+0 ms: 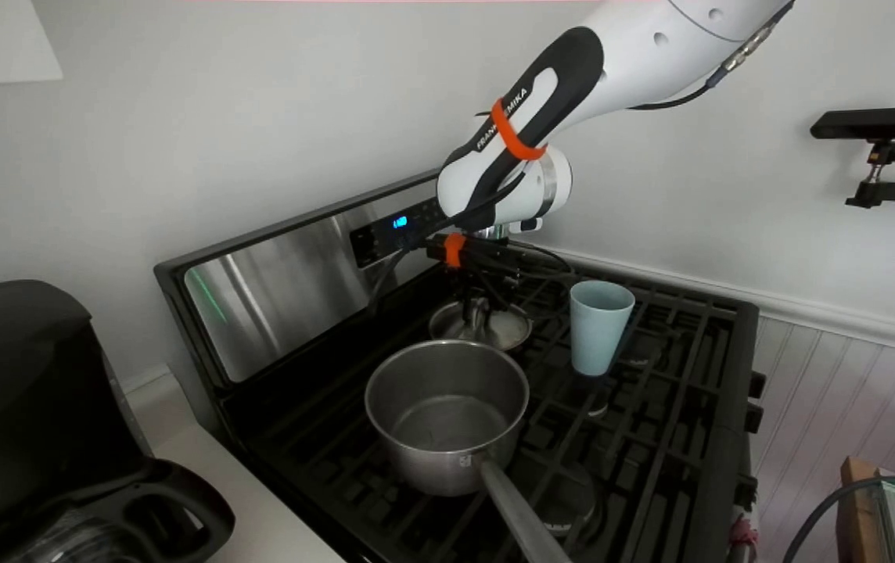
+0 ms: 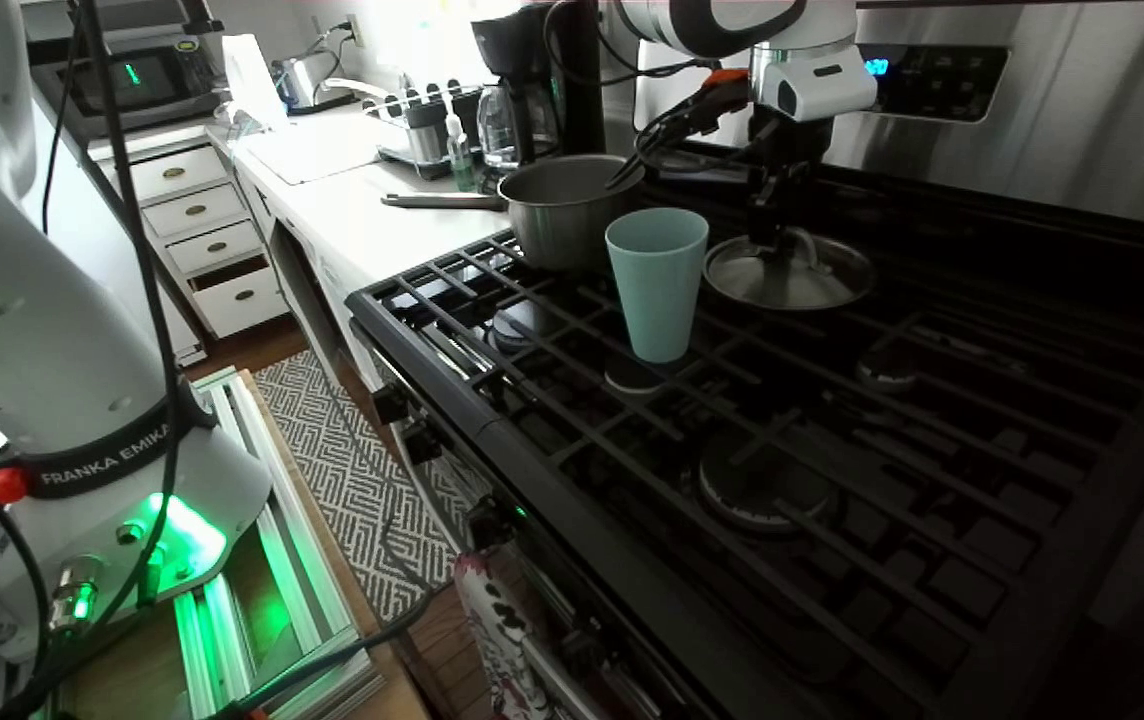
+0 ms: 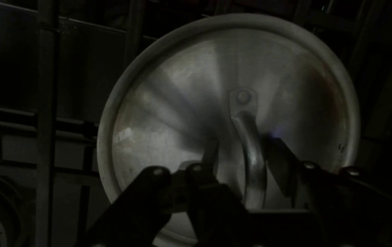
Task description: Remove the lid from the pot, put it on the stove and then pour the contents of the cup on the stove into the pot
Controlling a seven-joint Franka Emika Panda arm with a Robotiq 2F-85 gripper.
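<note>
As the wrist view looked down on the lid (image 3: 189,113), my gripper (image 3: 243,141) stood with its jaws parted, straddling the arched lid handle (image 3: 255,159). I saw a gap between the left finger (image 3: 211,154) and that handle; the right finger (image 3: 282,168) stood closer, and I could not tell whether it touched.

In an exterior view, the lid lay on the far part of the stove (image 1: 639,477), just beyond the pot (image 1: 443,471), with my gripper down at its handle. The pot stood nearer, its mouth uncovered, its long pot handle (image 1: 518,512) running toward the near right. To the right of the lid, the cup (image 1: 598,336) stood upright. A black coffee maker (image 1: 17,391) sat at the near left.

In an exterior view, the base of my arm (image 2: 217,478) glowed green at the near left, and a patterned rug (image 2: 327,470) lay on the floor beyond it. The pot stood far left on the stove. The cup stood nearer, upright on the grates (image 2: 582,440), and the lid lay to the right of it, under my gripper.
</note>
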